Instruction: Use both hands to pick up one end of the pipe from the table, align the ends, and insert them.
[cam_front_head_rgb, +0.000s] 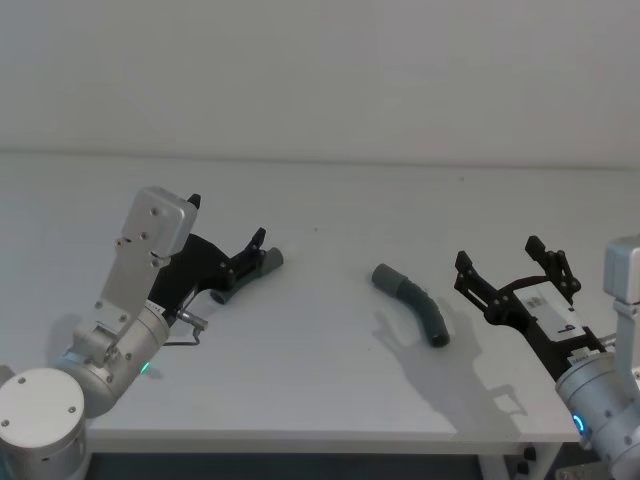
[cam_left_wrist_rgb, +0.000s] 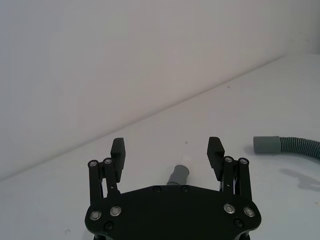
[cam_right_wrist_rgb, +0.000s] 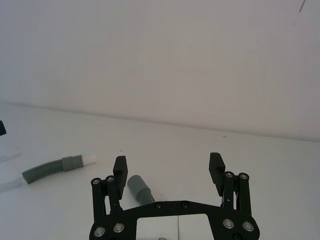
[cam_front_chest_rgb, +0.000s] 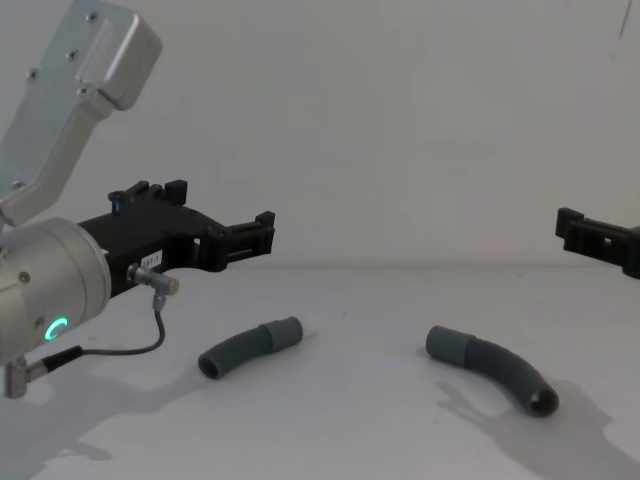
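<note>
Left gripper (cam_left_wrist_rgb: 166, 147), wide open, hangs over the short pipe (cam_left_wrist_rgb: 178, 175) (right gripper (cam_right_wrist_rgb: 167, 162) likewise, near the long pipe (cam_right_wrist_rgb: 140, 189)); off-centre pinches could roll them.

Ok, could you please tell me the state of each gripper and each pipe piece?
left gripper: open, empty, above the table
right gripper: open, empty, above the table
short pipe piece: lying on the table, ungripped, apart from the long one
long pipe piece: lying on the table, ungripped

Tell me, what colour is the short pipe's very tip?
White: the tip shows best in the right wrist view.
</note>
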